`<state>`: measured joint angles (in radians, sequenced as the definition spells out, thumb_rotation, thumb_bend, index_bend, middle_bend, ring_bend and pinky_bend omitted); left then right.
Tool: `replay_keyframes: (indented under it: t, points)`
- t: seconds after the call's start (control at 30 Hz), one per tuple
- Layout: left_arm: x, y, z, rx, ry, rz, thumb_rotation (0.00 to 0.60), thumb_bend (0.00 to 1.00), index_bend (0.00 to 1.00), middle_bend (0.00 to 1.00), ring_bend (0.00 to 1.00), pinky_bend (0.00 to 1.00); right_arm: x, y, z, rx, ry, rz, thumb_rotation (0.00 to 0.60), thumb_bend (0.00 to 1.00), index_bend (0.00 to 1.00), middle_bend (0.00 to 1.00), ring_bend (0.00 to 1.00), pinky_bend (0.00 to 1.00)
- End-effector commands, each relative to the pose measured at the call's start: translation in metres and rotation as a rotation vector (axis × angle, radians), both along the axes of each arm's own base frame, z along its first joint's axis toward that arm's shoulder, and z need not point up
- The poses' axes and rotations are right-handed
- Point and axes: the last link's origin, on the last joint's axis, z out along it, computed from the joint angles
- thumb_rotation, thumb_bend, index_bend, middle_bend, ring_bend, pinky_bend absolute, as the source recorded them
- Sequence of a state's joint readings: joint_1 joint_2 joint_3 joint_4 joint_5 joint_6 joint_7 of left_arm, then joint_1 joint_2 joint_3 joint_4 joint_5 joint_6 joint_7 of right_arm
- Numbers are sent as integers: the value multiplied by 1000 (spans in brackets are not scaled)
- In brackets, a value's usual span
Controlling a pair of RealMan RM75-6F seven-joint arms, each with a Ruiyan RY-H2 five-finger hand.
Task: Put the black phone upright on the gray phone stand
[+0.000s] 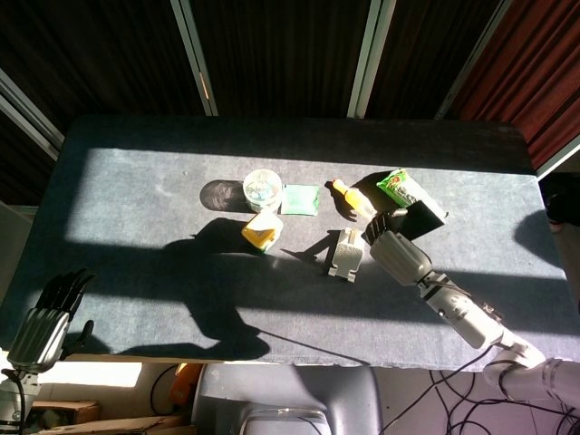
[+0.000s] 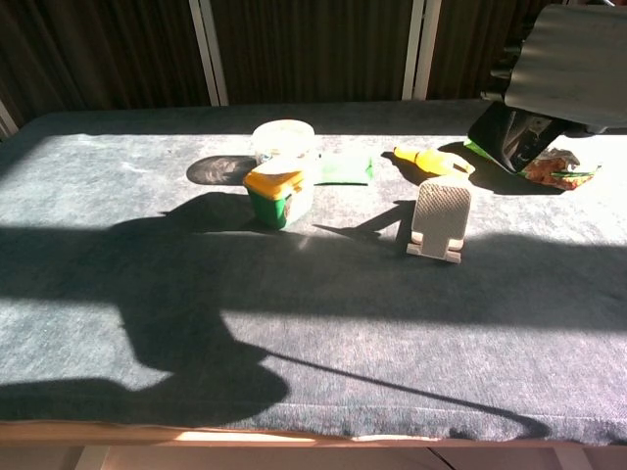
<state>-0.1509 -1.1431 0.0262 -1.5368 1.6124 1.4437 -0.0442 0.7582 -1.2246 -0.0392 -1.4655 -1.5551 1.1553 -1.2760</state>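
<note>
The gray phone stand [image 1: 346, 254] [image 2: 439, 221] stands upright mid-table with nothing on it. My right hand [image 1: 397, 250] [image 2: 511, 129] grips the black phone [image 1: 422, 217] [image 2: 576, 65] and holds it in the air, to the right of the stand and above it. In the chest view the back of my right hand looks gray and fills the top right corner. My left hand [image 1: 42, 324] hangs off the table's near-left corner, fingers stretched out and holding nothing.
Behind the stand lie a yellow bottle [image 1: 353, 198] [image 2: 431, 159] and a green snack bag [image 1: 395, 184] [image 2: 551, 167]. A glass cup [image 1: 262, 188], a green packet [image 1: 300, 198] and a yellow-green box [image 1: 261, 230] sit left of the stand.
</note>
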Motion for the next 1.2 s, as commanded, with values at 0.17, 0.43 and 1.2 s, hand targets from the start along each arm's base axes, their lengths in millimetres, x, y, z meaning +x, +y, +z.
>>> replay_keyframes:
  t: [0.17, 0.43, 1.2]
  points:
    - [-1, 1, 1, 9, -3, 5, 600, 460, 0, 0, 0, 72, 21, -17, -15, 101, 129, 88, 600, 430, 951, 711, 613, 577]
    - [-1, 1, 1, 5, -2, 6, 600, 459, 0, 0, 0, 72, 28, -19, -33, 161, 166, 115, 600, 431, 951, 711, 613, 576]
    - [-2, 2, 3, 12, -5, 10, 600, 459, 0, 0, 0, 72, 21, -16, -59, 247, 279, 90, 600, 430, 951, 711, 614, 576]
